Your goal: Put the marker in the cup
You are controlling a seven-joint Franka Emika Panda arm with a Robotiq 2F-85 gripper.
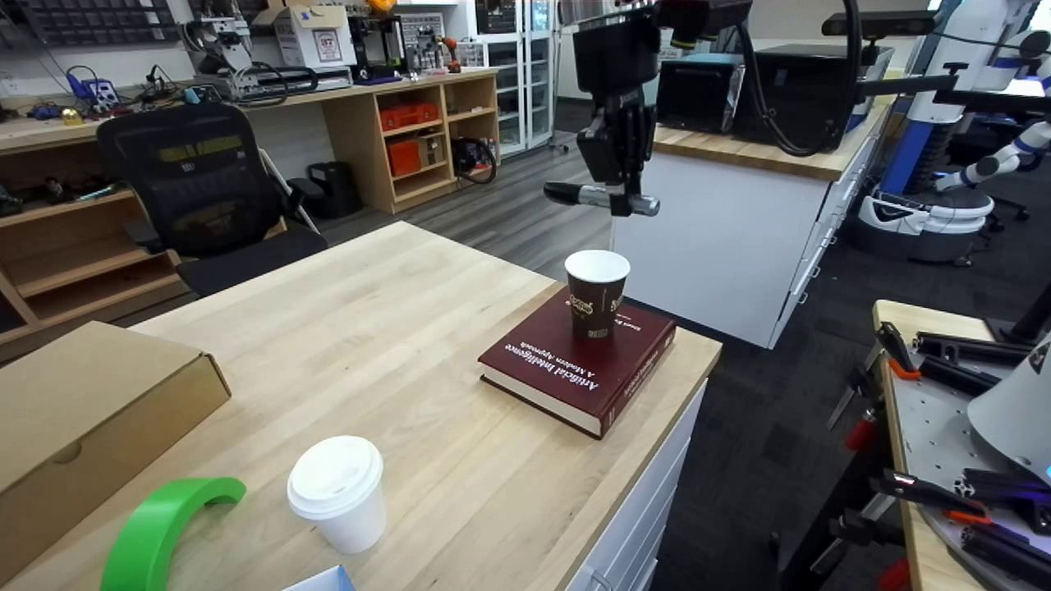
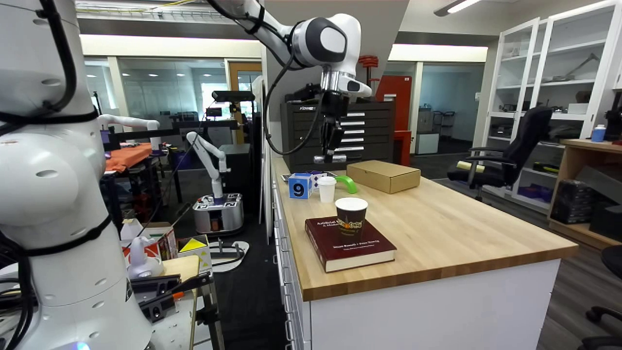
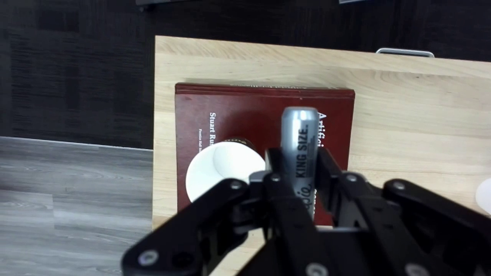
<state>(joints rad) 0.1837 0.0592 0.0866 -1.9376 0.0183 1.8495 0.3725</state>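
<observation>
The marker is a silver-grey stick with a black end (image 1: 593,195). My gripper (image 1: 626,203) is shut on it and holds it level in the air above the book; this also shows in an exterior view (image 2: 329,155). In the wrist view the marker (image 3: 300,134), printed "KING SIZE", sits between the fingertips (image 3: 298,161); its black end is hidden behind the fingers. The cup, dark brown with a white rim (image 1: 595,305), stands upright on the dark red book (image 1: 542,353) in both exterior views (image 2: 351,221). In the wrist view the cup's opening (image 3: 220,165) is left of the fingers, partly covered.
A white lidded cup (image 1: 341,492), a green arch (image 1: 160,525) and a cardboard box (image 1: 98,394) stand on the wooden table (image 1: 386,328). A blue box with a 9 (image 2: 300,186) stands beside the white cup. The book lies near the table's corner and edge.
</observation>
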